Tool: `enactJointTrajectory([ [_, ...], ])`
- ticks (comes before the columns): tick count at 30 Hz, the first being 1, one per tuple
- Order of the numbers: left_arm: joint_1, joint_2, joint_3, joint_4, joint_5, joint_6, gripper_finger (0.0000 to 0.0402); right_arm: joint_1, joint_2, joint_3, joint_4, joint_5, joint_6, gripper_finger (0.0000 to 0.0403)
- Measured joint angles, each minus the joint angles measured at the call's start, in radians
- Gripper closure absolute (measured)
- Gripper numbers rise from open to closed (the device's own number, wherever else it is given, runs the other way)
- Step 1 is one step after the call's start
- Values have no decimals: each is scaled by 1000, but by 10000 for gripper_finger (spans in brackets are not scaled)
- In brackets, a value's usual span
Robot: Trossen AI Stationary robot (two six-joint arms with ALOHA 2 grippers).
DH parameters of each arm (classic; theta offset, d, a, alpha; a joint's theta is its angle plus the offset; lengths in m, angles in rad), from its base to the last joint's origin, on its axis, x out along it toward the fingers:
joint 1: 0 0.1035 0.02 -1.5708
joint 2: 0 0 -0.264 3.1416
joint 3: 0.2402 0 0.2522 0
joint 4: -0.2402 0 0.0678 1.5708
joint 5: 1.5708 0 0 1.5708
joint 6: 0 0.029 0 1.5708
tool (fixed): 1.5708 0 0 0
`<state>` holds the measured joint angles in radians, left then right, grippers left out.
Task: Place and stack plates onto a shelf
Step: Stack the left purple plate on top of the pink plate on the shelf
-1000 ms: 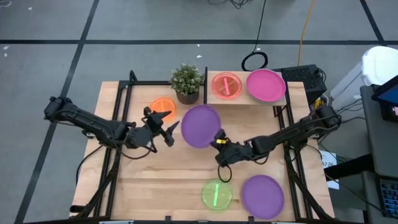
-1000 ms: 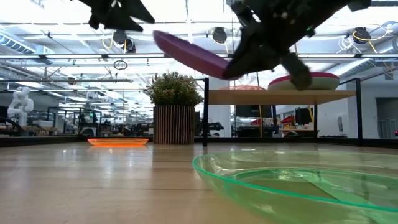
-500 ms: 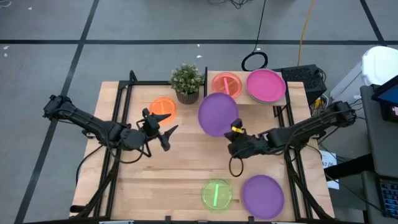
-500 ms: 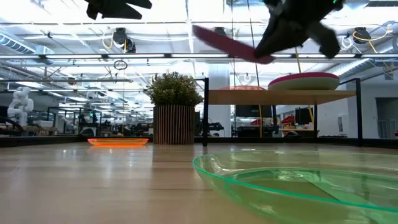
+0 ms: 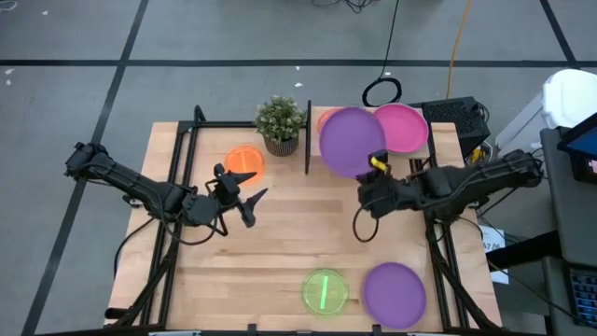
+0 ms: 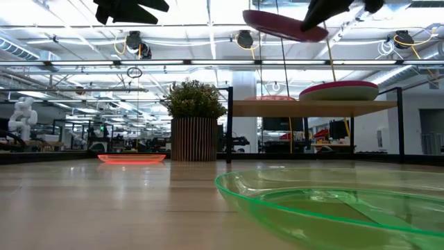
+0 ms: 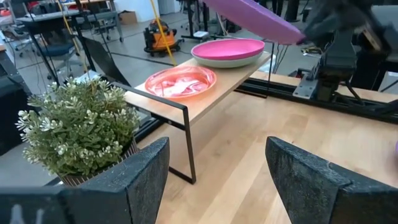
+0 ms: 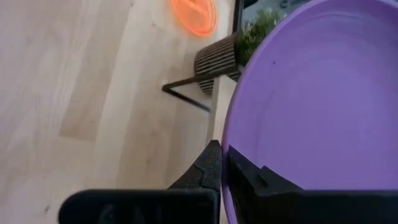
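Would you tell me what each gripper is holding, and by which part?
The right gripper pinches a purple plate by its rim; the left gripper holds nothing.

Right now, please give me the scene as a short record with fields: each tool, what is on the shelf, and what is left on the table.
right tool: shut on the rim of a purple plate, held in the air above the shelf
left tool: open, empty, over the table's left half
on shelf: pink-red plate; magenta plate, apparently on top of a paler one
on table: orange plate, lime green plate, second purple plate
other: potted plant beside the shelf
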<state>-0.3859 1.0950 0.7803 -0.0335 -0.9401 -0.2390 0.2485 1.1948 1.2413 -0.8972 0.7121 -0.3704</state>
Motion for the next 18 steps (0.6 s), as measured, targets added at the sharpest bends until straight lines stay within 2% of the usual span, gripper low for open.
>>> enactJointTrajectory([
  [7, 0, 0, 0, 0, 0, -2, 130, -134, 0, 113, -169, -124, 57, 403],
  [15, 0, 0, 0, 0, 0, -2, 130, -352, 1, 123, -243, -277, 60, 403],
  [18, 0, 0, 0, 0, 0, -1, 130, -421, 1, 123, -262, -301, 56, 403],
])
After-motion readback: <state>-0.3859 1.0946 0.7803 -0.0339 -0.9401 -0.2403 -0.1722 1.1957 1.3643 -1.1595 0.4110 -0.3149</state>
